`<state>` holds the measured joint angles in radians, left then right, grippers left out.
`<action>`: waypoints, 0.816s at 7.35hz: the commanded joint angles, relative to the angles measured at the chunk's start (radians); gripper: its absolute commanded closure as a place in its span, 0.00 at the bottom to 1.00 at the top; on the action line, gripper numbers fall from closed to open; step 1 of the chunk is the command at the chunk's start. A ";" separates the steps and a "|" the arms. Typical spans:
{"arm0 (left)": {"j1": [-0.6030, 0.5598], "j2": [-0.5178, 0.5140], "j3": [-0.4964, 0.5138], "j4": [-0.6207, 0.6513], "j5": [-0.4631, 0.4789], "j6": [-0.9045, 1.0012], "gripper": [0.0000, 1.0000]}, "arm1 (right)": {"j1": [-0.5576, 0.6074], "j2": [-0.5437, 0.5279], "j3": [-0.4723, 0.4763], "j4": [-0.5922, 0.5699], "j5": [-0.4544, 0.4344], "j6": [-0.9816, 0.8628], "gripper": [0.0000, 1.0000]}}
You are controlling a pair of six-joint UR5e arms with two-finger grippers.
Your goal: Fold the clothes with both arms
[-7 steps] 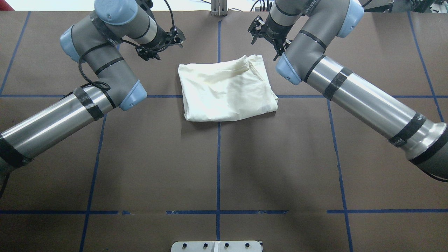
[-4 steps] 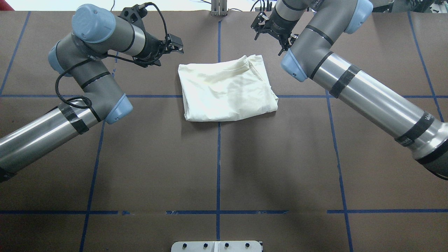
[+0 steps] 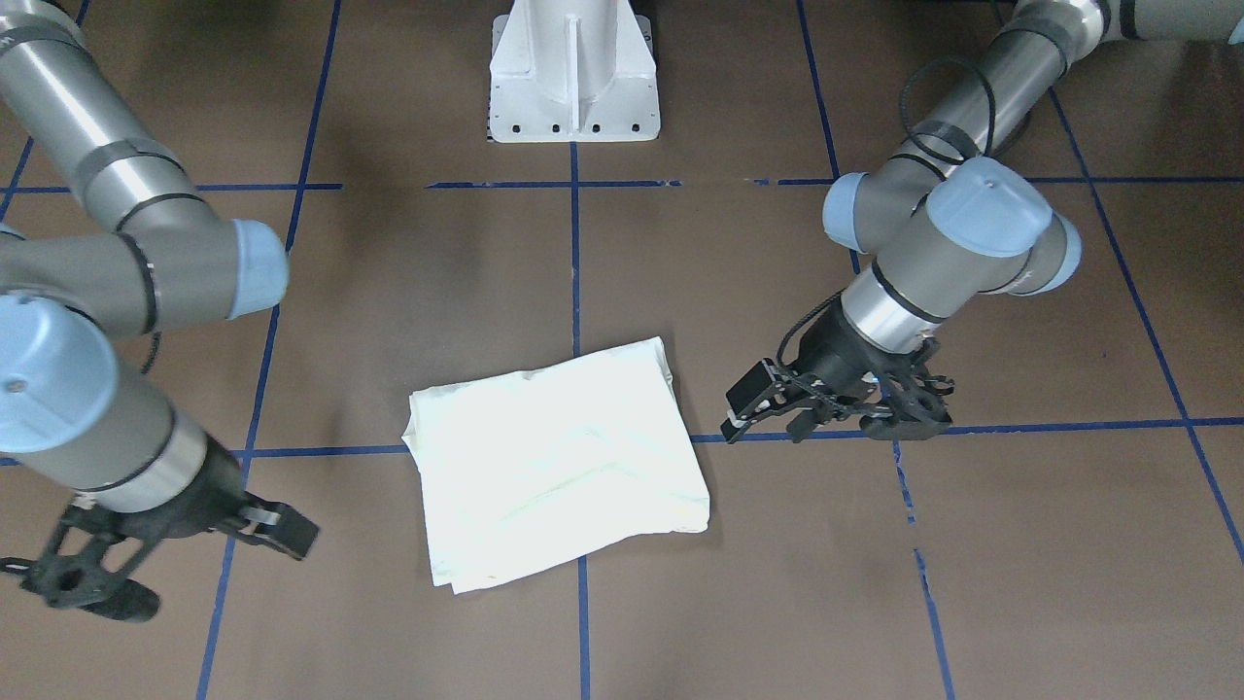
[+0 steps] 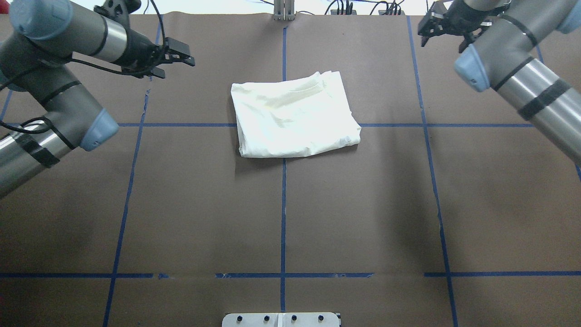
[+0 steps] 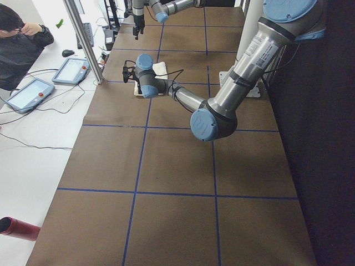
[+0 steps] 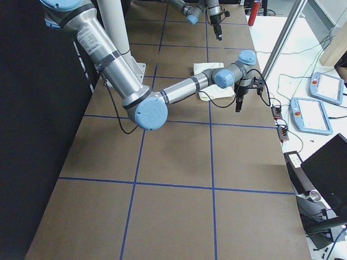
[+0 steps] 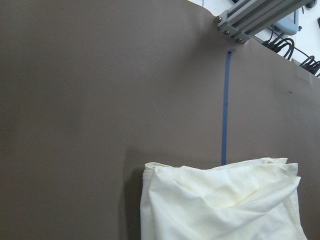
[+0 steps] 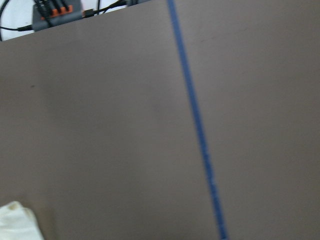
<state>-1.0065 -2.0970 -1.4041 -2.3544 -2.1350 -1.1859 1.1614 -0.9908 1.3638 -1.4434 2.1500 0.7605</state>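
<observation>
Fingers on the left gripper (image 4: pixel 174 59) stand parted with nothing between them, and those of the right gripper (image 4: pixel 442 36) also look parted and hold nothing. Both hang above the bench (image 4: pixel 204 204), clear of the shirt (image 4: pixel 295 120). The left gripper is off to the shirt's left and the right gripper is well apart from it, near the bench's far right corner.

The shirt lies folded into a rough, slightly skewed rectangle on the far half of the bench. It sits over the crossing of the centre blue tape line (image 4: pixel 283 204) and a cross line. Only plain cream cloth shows on top. The fabric looks soft and matt, with shallow creases running across it and a puckered ridge near its far right corner. Several stacked layers show along its edges, clearest in the left wrist view, where the shirt (image 7: pixel 220 205) ends in rounded, doubled-over folds.

The bench has a flat, dull brown cover. Both arms are smooth grey metal tubes with rounded light-blue caps and black bands. A white pedestal base (image 3: pixel 573 73) stands at the robot's side of the bench.
</observation>
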 commanded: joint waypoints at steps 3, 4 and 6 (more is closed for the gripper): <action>-0.439 0.147 -0.144 0.520 0.000 1.033 0.00 | 0.304 -0.383 0.098 -0.008 0.043 -0.652 0.00; -0.524 0.202 -0.163 0.591 0.009 1.268 0.00 | 0.381 -0.460 0.083 -0.009 0.132 -0.800 0.00; -0.578 0.367 -0.237 0.616 -0.009 1.515 0.00 | 0.510 -0.509 0.100 -0.154 0.198 -0.935 0.00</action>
<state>-1.5453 -1.8445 -1.5886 -1.7638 -2.1320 0.1624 1.5916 -1.4634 1.4560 -1.5168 2.3073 -0.0859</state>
